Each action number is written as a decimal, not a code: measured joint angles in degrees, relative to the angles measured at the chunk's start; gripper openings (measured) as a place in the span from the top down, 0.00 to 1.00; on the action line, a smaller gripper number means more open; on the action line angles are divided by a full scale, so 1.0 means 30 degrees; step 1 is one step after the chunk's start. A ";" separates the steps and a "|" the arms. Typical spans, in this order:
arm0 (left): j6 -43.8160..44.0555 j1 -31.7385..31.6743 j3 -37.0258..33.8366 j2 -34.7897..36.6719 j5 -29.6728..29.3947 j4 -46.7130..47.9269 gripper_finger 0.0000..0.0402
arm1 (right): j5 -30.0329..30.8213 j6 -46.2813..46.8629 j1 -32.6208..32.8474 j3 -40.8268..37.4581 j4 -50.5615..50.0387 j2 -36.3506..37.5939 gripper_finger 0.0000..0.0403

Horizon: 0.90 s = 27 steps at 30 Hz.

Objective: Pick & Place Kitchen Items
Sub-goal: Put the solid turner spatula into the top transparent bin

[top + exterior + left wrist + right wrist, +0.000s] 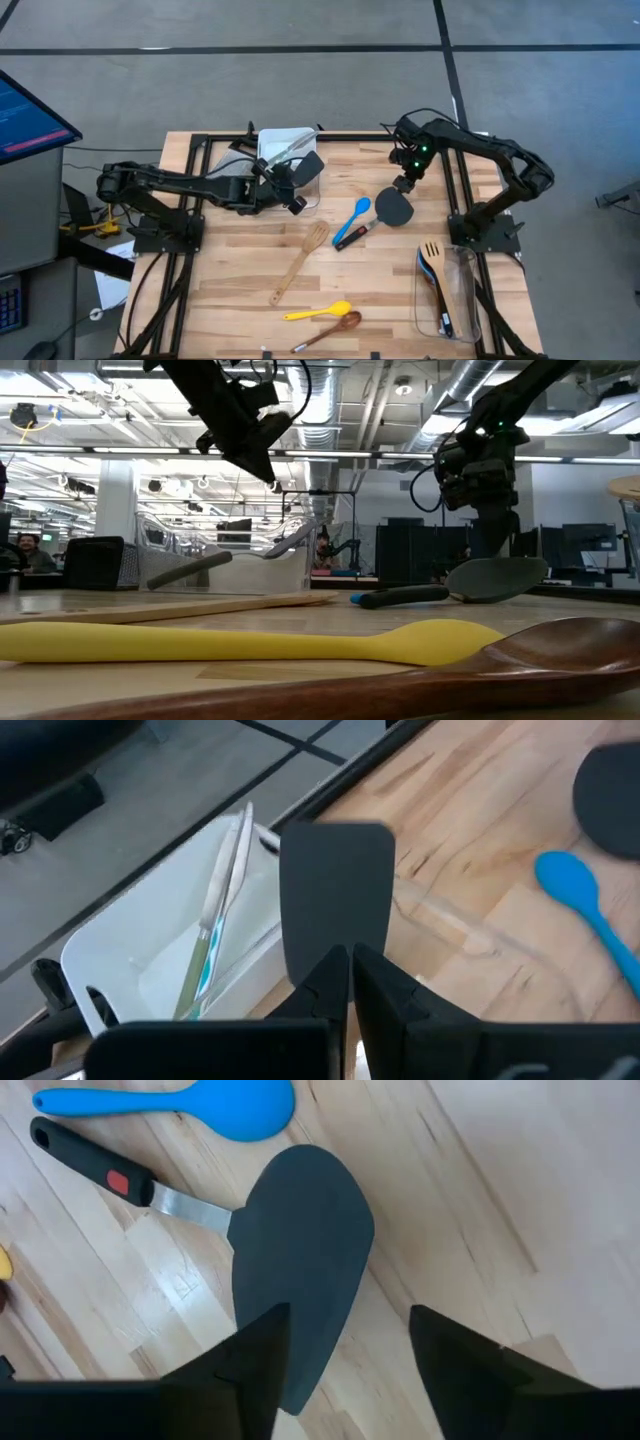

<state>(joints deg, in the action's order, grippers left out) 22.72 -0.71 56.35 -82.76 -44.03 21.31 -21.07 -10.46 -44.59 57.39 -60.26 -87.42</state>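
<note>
The kitchen items lie scattered over the wooden bench (240, 270), with some already in tubs. A black spatula (335, 895) is clamped by its handle in the closed jaws of the left gripper (348, 960), its flat blade held in the air over the right-hand rim of the clear tub (270, 145) at the back of the bench; inside that tub a slim utensil with a pale handle (215, 915) leans lengthwise.

The right gripper (348, 1335) hangs just above a grey spatula (300, 1250), its jaws spread wide and empty on either side of the broad blade's end, which lies flat on the wood. That spatula's black handle with a red mark (95, 1165) runs away from the blade, and a blue spoon (355, 215) lies just beside it, nearly parallel.

Nearer the middle of the bench a wooden slotted turner (300, 260) rests at a slant. Toward the front edge a yellow spoon (318, 312) and a dark wooden spoon (330, 328) lie close together, the yellow one just behind the wooden one as the low view shows them. At the right side a second clear tub (428, 310) holds a wooden slotted tool (431, 250) and dark-handled utensils (441, 300), whose kind I cannot tell.
</note>
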 joint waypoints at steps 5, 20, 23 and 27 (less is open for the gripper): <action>0.0036 0.0001 -0.0890 0.0000 0.0004 -0.0039 0.98 | 0.0018 0.0000 0.0128 -0.0017 0.0094 0.0000 0.41; 0.0551 -0.0004 -0.1702 0.0000 0.0007 -0.0316 0.98 | -0.0573 0.0662 0.0259 -0.2923 0.3107 -0.0007 0.45; 0.0532 0.0001 -0.1702 0.0000 0.0007 -0.0384 0.98 | -0.2138 0.0865 0.0274 -0.3362 0.3789 -0.0007 0.45; 0.0517 -0.0005 -0.1702 0.0000 0.0007 -0.0441 0.98 | -0.3111 0.0853 0.0527 -0.3660 0.4324 -0.0007 0.47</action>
<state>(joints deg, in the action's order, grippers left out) 24.27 -0.73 51.24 -82.76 -44.01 19.98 -30.40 -7.90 -43.01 46.40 -47.29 -87.44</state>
